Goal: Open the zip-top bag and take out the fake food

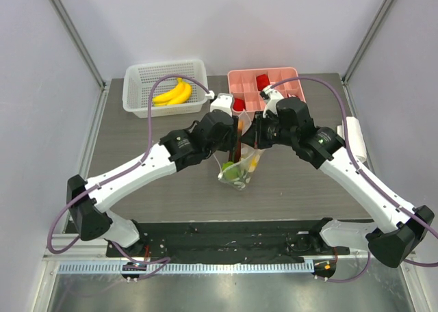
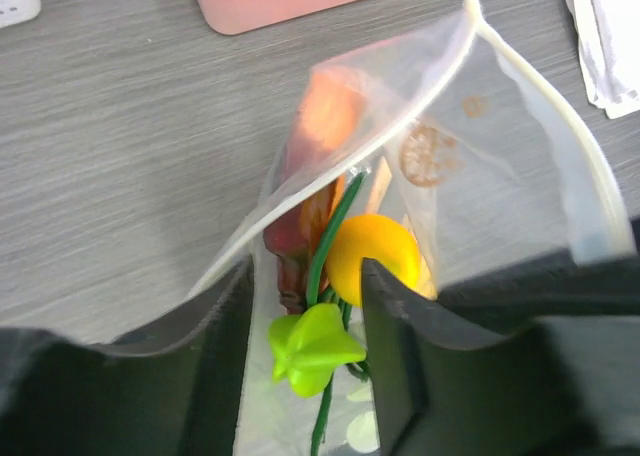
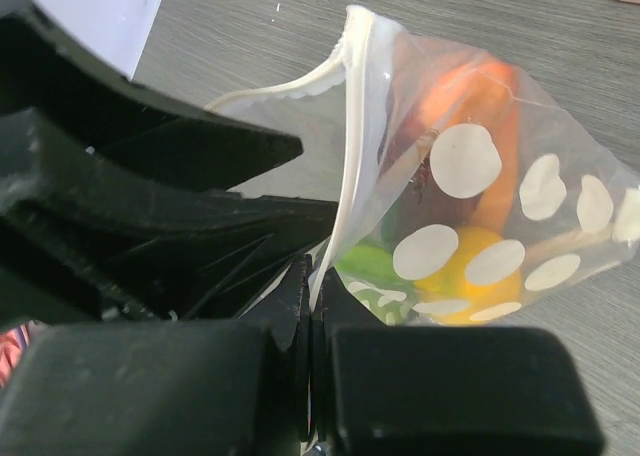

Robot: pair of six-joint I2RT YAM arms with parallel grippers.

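White plastic mesh forms the basket [image 1: 164, 66] standing well behind and to the left of the zip-top bag [image 1: 238, 176], and the yellow bananas [image 1: 172, 93] lie in it, outside the bag. The bag itself stands upright at the middle of the grey table [image 1: 137, 134], between my two arms. My left gripper [image 2: 307, 268] reaches in from the bag's left and sits over its open mouth. The jaws are part-way apart, one dark finger [image 2: 220, 376] on either side of the gap, with the clear film draped against both. I cannot tell whether either finger pinches that film, and nothing is clamped between them. Looking down through the gap I see the contents. The orange-and-maroon sausage piece [image 2: 292, 231] stands on end against the bag's left wall. A round yellow piece [image 2: 372, 251] is just beside it, and the green piece [image 2: 312, 346] is nearest my fingers, with a thin green stem running up past the yellow one. All three are inside the bag. On the bag's right side my right gripper [image 3: 310, 296] has its jaws pressed together on the white zip strip of the lip, holding that edge up, and the white dots on the wall face its camera. Behind the bag and a little to its right sits the pink tray [image 1: 289, 86], with red blocks [image 1: 262, 81] in its compartments.
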